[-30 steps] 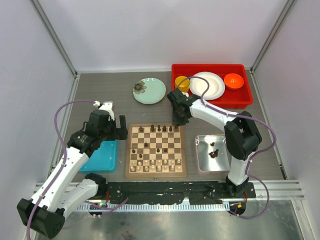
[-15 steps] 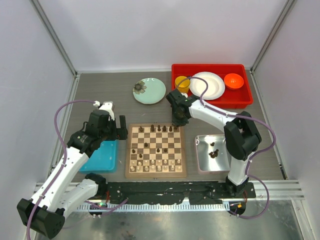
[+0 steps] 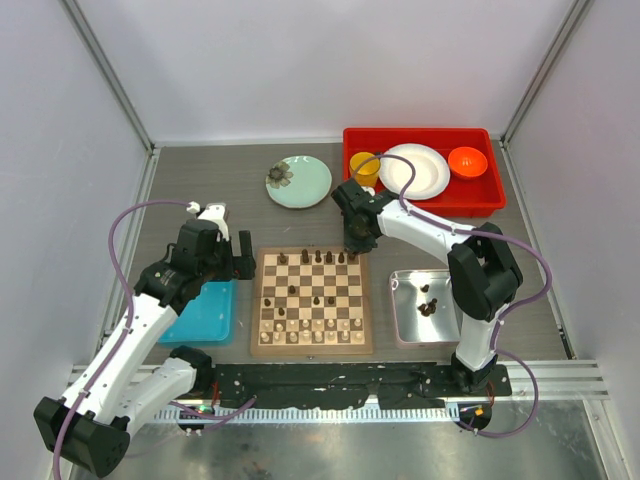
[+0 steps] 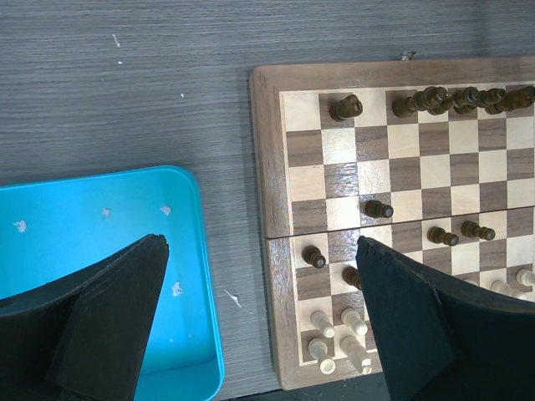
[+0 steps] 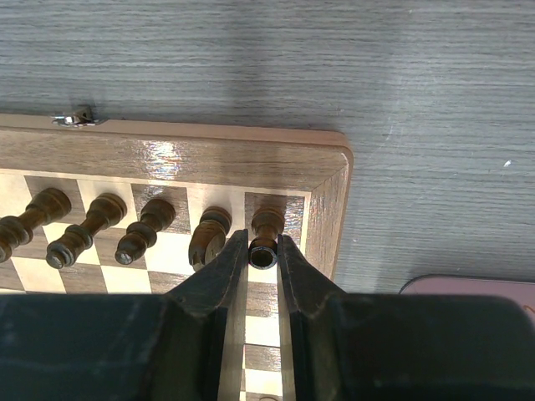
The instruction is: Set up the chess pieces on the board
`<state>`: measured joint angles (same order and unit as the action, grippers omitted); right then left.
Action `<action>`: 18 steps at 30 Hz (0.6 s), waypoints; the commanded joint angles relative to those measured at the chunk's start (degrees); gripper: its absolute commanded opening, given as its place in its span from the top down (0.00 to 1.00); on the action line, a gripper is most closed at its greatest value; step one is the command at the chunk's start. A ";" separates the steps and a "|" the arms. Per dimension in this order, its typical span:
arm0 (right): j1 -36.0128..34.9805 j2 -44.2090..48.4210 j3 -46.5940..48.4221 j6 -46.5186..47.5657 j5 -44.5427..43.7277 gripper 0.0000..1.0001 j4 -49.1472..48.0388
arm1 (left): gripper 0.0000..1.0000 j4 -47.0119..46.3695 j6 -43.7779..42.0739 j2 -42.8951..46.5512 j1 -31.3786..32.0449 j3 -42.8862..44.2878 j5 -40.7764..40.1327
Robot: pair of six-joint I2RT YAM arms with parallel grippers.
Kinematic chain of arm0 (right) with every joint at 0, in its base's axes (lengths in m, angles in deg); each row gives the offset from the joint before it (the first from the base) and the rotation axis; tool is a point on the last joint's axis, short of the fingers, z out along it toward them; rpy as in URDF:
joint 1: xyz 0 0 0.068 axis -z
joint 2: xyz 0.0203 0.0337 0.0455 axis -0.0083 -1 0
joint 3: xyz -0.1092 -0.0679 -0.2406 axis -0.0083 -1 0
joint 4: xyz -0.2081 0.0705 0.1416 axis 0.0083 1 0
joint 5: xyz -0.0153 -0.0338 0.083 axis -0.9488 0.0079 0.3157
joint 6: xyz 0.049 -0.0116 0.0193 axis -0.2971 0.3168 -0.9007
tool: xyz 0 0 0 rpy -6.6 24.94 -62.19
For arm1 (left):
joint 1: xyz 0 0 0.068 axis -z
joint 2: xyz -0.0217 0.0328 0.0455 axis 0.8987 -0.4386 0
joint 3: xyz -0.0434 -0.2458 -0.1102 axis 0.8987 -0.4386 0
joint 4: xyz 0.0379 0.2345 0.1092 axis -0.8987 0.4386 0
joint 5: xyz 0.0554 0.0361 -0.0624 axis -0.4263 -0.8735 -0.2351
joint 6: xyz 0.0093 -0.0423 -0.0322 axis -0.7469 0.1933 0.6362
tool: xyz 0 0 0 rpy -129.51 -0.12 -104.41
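Note:
The chessboard (image 3: 312, 346) lies in the middle of the table, also in the left wrist view (image 4: 266, 167) and the right wrist view (image 5: 209, 154). Dark chess pieces (image 3: 318, 257) stand along its far row, a few dark ones (image 4: 378, 209) mid-board, and cream ones (image 3: 310, 325) in the near rows. My right gripper (image 3: 353, 243) (image 5: 262, 236) is shut on a dark rook (image 5: 267, 224) standing on the far right corner square. My left gripper (image 3: 243, 258) (image 4: 261, 242) is open and empty, above the board's left edge.
A blue tray (image 3: 205, 315) (image 4: 84, 217) lies left of the board. A silver tray (image 3: 405, 335) on the right holds a few dark pieces (image 3: 428, 308). A red bin (image 3: 425, 207) with dishes and a green plate (image 3: 298, 182) sit at the back.
My right gripper has stayed over the board's far right corner. The left arm has not moved.

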<state>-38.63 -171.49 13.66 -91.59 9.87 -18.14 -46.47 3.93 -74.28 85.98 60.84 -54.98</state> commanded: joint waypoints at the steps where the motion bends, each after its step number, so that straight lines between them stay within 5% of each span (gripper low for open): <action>1: -0.35 1.56 0.55 0.58 -0.60 0.94 0.63 | 0.00 -1.75 -0.91 0.21 -0.29 0.20 0.95; 18: -0.43 1.21 -0.07 0.75 0.27 0.94 0.89 | 0.00 -1.75 -0.91 0.03 -0.29 0.20 1.21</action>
<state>-38.63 -171.49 13.62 -91.41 10.07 -17.96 -46.47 3.93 -74.28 85.98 60.84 -54.48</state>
